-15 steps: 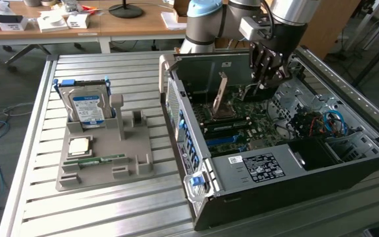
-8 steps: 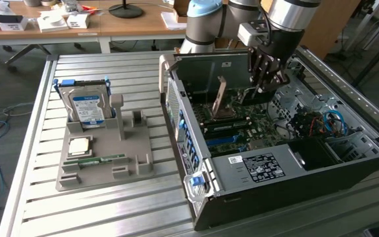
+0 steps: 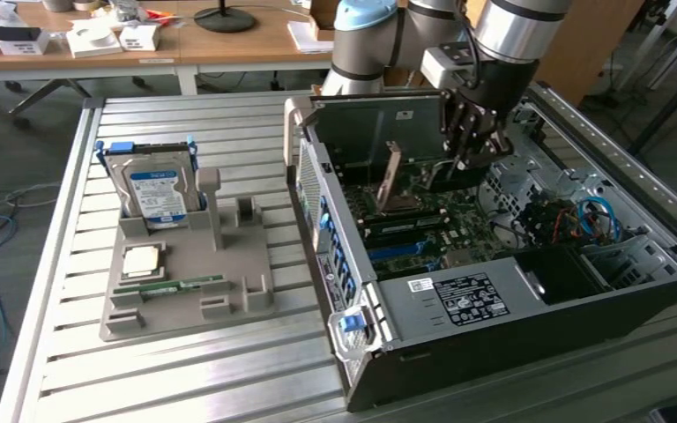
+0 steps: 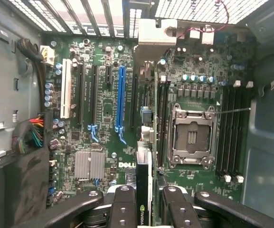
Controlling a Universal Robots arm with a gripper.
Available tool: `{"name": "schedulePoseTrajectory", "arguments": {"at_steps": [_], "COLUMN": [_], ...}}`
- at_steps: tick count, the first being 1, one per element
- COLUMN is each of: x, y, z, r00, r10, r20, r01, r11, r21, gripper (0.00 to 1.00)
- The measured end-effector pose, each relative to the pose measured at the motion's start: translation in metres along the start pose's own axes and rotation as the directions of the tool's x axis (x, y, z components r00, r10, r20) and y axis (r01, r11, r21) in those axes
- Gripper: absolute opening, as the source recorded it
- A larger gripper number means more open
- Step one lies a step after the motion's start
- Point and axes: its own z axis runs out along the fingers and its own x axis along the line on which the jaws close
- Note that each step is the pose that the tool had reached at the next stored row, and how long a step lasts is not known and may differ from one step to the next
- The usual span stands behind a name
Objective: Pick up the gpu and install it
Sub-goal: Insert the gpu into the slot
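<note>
The black-fingered gripper, in the exterior view's upper right, is part-closed on the thin dark gpu card, held edge-down above the green motherboard inside the open computer case; pickup looks done, seating in a slot apparently remains

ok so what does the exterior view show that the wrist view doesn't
Exterior view: the grey parts tray on the slatted table, holding the hard drive and RAM stick, plus the robot arm and the outside of the computer case.
Wrist view: the blue expansion slot, the empty CPU socket and the silver heatsink, seen close.
Both: the motherboard inside the case, and the pincer shut on the gpu over it.
</note>
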Motion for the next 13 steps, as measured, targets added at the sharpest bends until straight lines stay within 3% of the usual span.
{"name": "schedulePoseTrajectory", "arguments": {"at_steps": [6, 13], "x": [0.0001, 0.0075], "y": [0.0032, 0.0035], "z": [0.0004, 0.0001], "r00": [1.0, 1.0], "r10": [0.0, 0.001], "r20": [0.0003, 0.0], "r01": [0.0, -0.001], "r11": [1.0, 1.0], "r21": [0.0001, 0.0], "gripper": [0.26, 0.26]}}
